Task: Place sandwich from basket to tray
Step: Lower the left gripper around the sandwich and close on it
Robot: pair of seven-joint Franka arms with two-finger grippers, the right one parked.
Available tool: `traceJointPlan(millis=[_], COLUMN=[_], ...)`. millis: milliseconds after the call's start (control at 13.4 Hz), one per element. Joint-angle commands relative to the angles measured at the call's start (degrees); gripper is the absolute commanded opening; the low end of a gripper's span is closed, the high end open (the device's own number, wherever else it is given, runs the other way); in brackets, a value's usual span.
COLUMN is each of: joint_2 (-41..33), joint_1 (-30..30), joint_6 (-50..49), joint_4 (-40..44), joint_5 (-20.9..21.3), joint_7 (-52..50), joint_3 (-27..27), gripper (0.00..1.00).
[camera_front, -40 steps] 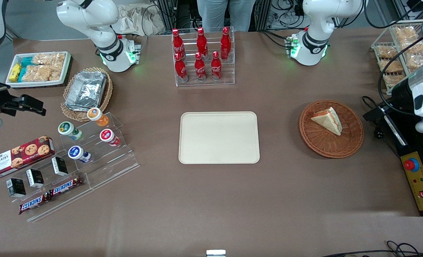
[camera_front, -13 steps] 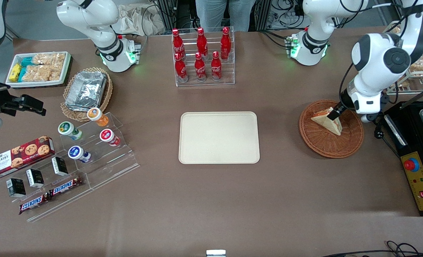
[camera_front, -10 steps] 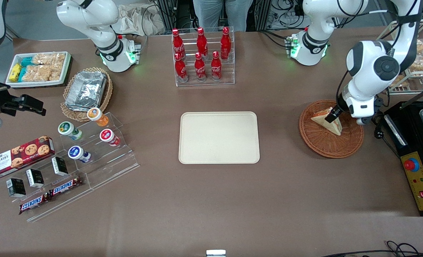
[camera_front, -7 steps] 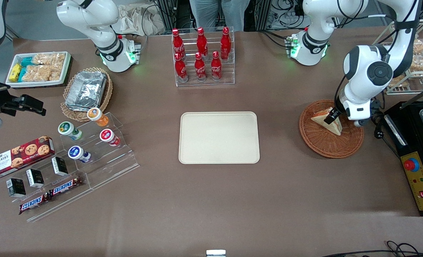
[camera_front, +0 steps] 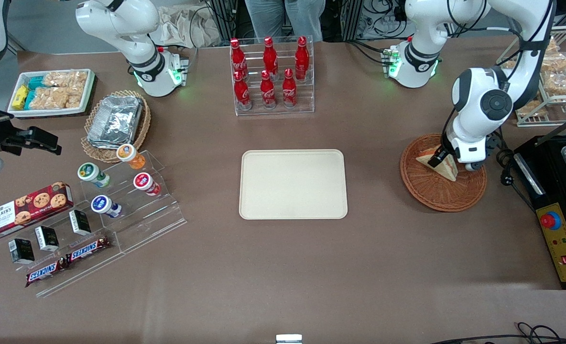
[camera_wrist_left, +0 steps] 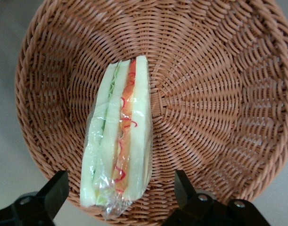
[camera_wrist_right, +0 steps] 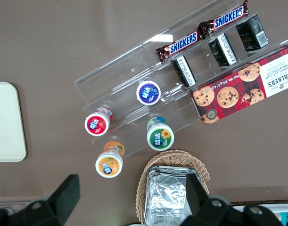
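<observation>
The pincer [camera_wrist_left: 118, 195] hangs low over the basket [camera_front: 443, 173], its two fingers [camera_wrist_left: 52, 193] spread apart, one on each side of the sandwich [camera_wrist_left: 119, 150] and not touching it. One sandwich, wrapped in clear film, lies in the basket on its side, with white bread, green and red-orange layers at the cut edge. In the front view the pincer [camera_front: 440, 156] covers part of the sandwich [camera_front: 448, 168].

The basket, round, reddish-brown and woven, stands on the brown worktop [camera_front: 283, 267] toward the working arm's end. One cream-beige tray [camera_front: 293, 184] lies flat at mid-worktop, well apart from the basket, and carries nothing.

Farther from the front camera than the tray, a clear rack [camera_front: 273, 102] holds six red cola bottles [camera_front: 266, 88] in two rows of three.

Toward the parked arm's end:
- one tan wicker basket [camera_front: 139, 131] with foil containers [camera_front: 115, 119];
- one white tray [camera_front: 51, 112] of snack packets;
- a clear stepped stand [camera_front: 154, 224] with four small lidded cups [camera_front: 142, 181], three small dark boxes [camera_front: 47, 238] and two Snickers bars [camera_front: 88, 248];
- one red Walker's biscuit box [camera_front: 27, 209].

A wire rack [camera_front: 550, 95] of bagged snacks stands near the working arm, farther from the front camera than the basket.
</observation>
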Motion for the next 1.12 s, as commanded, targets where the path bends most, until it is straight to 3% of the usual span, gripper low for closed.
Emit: traceJointPlan(millis=[0,671,745,1043], joint_2=[0.81,4.41,4.42,4.42], joint_1=[0.31,1.01,1.01,1.10], joint_6=[2.77,6.73,6.74,6.74], joint_4=[-0.75,-0.75,-0.75,-0.75], joint_5=[1.51,2.38,2.74,2.74], joint_7=[-2.11,-2.03,-2.03,-2.11], joint_3=[-0.14,0.21,0.21,0.30], gripper=[1.00,0.99,0.93,0.49])
